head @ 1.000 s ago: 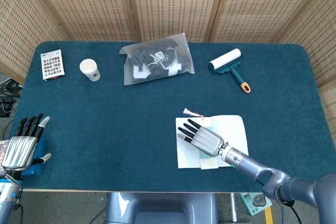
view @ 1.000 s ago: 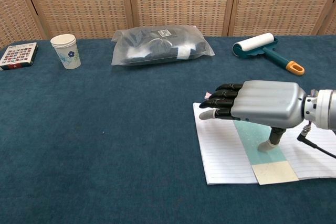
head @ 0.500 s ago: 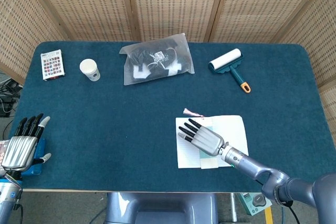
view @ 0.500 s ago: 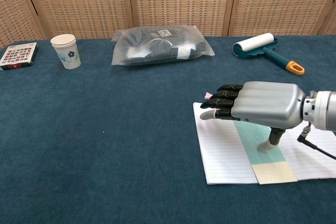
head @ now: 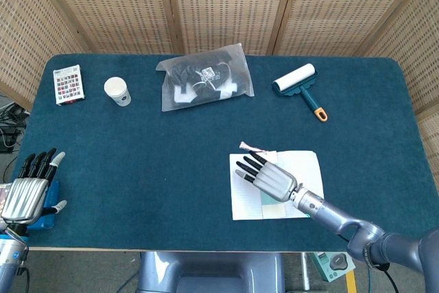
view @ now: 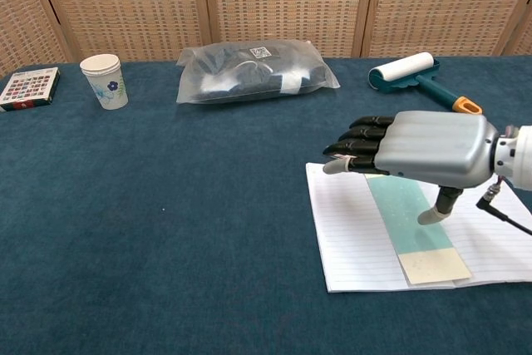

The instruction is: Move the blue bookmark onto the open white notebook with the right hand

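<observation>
The blue bookmark (view: 409, 224) lies flat on the open white notebook (view: 349, 239), at 5 o'clock on the worktop (view: 166, 230). Your right hand (view: 420, 150) hovers above it, fingers spread, holding nothing. Expect a thin, light, flexible strip; pinch it at an edge.

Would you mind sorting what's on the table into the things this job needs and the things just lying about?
Needed: blue bookmark, lying on the open white notebook; right hand, above them.

Lying about: paper cup, plastic bag, lint roller, patterned box; left hand, off at the table's edge.
</observation>
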`<state>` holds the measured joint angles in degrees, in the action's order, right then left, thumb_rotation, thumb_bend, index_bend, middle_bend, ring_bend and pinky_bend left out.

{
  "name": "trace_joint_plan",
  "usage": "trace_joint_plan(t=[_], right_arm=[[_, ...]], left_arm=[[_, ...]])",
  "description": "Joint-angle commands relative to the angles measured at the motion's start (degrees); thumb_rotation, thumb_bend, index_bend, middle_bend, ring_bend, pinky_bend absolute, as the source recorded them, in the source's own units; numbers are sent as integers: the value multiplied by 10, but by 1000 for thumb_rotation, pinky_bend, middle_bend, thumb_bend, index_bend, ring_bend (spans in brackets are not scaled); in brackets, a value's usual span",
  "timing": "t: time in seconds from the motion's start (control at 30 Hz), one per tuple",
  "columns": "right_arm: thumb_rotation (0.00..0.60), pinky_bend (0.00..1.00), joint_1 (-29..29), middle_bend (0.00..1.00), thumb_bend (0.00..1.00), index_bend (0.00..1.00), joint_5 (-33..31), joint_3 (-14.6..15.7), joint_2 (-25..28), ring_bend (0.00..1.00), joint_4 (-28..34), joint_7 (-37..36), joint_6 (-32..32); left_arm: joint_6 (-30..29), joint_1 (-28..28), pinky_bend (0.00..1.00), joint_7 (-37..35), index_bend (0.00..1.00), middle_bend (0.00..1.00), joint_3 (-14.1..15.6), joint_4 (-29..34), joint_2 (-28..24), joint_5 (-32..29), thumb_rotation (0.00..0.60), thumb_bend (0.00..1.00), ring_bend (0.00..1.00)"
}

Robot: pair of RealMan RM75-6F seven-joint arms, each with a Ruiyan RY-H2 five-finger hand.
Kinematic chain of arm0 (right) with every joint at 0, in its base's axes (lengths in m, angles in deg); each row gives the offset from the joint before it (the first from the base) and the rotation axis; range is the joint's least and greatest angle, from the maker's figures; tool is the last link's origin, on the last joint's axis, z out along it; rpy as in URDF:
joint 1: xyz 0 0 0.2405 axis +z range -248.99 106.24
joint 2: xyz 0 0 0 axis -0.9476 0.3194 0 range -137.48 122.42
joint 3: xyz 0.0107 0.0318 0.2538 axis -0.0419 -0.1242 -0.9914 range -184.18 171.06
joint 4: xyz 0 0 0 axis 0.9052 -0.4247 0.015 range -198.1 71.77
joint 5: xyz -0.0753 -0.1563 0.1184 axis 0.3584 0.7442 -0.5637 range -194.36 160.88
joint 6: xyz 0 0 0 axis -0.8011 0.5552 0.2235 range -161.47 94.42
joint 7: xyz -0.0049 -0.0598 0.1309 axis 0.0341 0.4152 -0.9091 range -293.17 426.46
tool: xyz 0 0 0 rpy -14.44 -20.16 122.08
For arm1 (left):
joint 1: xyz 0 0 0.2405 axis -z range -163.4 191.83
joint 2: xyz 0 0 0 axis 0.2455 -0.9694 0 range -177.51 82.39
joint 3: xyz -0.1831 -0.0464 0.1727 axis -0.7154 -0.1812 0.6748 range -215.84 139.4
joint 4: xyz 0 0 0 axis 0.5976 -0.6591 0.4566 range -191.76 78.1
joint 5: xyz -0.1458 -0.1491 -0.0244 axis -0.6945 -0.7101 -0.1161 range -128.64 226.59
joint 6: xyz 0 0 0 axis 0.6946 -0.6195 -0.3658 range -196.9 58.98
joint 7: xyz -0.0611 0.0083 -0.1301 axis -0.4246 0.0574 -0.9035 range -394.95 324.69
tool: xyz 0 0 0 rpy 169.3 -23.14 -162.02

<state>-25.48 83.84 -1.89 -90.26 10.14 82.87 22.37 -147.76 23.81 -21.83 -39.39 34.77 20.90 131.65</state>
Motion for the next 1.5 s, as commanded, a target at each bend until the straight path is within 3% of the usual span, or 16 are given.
trace_joint_plan(t=[0.03, 0.23, 0.63, 0.97, 1.17, 1.5], right_arm=[[600, 0, 0, 0, 62, 0, -3, -10, 26, 0, 33, 13, 9], [600, 0, -18, 0, 62, 0, -29, -29, 36, 0, 55, 18, 32], [600, 0, -110, 0, 62, 0, -97, -50, 14, 0, 54, -11, 131], [600, 0, -145, 0, 62, 0, -119, -57, 9, 0, 49, 0, 157], [600, 0, -191, 0, 62, 0, -151, -68, 16, 0, 59, -37, 204], [600, 0, -293, 0, 62, 0, -147, -45, 40, 0, 74, -104, 312]], left_arm=[[2, 1, 0, 1, 0, 0, 1, 1, 0, 1, 600, 49, 0], [-3, -1, 0, 0, 0, 0, 0, 2, 0, 2, 600, 51, 0], [2, 1, 0, 3, 0, 0, 3, -1, 3, 4, 600, 50, 0], [0, 0, 0, 3, 0, 0, 3, 2, 4, 7, 600, 50, 0], [-4, -1, 0, -5, 0, 0, 2, -3, 8, 9, 600, 50, 0], [-30, -9, 0, -10, 0, 0, 8, -7, 17, 35, 600, 49, 0]])
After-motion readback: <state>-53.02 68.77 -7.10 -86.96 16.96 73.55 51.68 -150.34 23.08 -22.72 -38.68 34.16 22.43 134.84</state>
